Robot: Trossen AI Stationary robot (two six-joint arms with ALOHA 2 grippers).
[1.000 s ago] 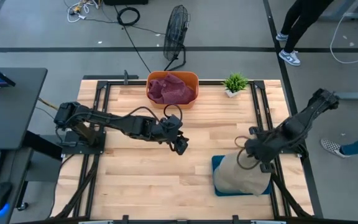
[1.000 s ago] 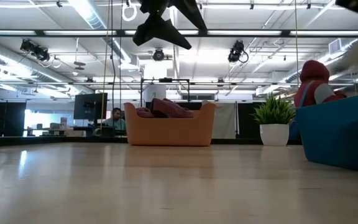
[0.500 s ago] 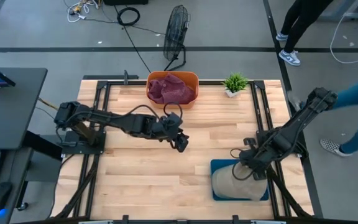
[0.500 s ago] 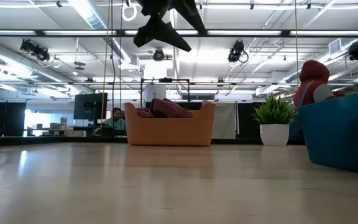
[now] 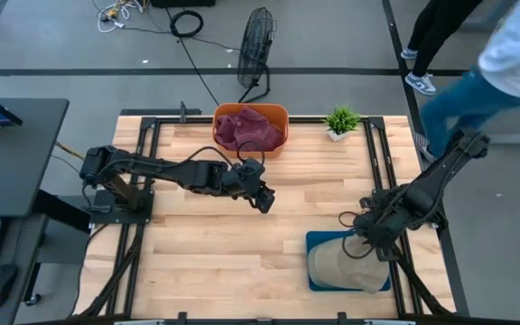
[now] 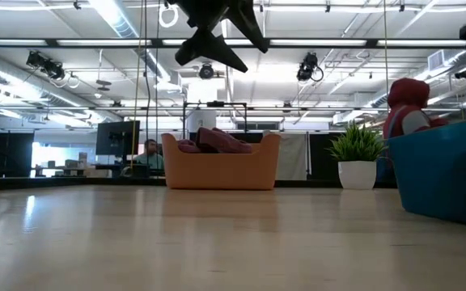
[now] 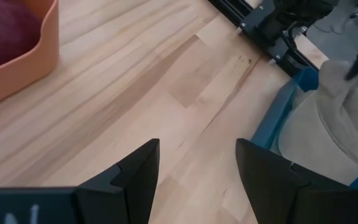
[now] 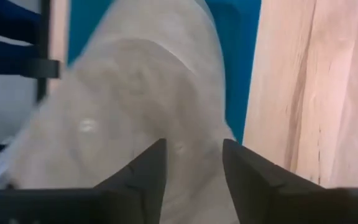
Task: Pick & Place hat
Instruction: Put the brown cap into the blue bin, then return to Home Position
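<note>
A beige hat (image 5: 343,266) lies in a blue bin (image 5: 318,236) at the table's near right; its cloth fills the right wrist view (image 8: 135,93). My right gripper (image 5: 361,236) is over the hat's far side, open, with both its fingers above the crown (image 8: 193,162). My left gripper (image 5: 265,202) hangs open above the table's middle, with nothing between its fingers (image 7: 197,168). It sees the hat (image 7: 347,118) farther off. A maroon hat (image 5: 249,129) lies in an orange bin (image 5: 278,112) at the far edge. My right gripper points down at the beige hat's crown (image 8: 185,106) from above, with its two fingers apart. I cannot tell whether the fingertips touch the cloth. The hat rests in the blue bin.
A small potted plant (image 5: 341,120) stands at the far right, next to the orange bin. Bare wood lies between the two bins. A person (image 5: 504,54) walks past the table's right far corner, and a floor fan (image 5: 256,41) stands beyond the far edge.
My right gripper has carried the beige hat a little toward the table's near edge and down, so the hat now lies lower in the blue bin. The gripper has moved down and slightly toward the near edge. The person has come closer at the far right.
</note>
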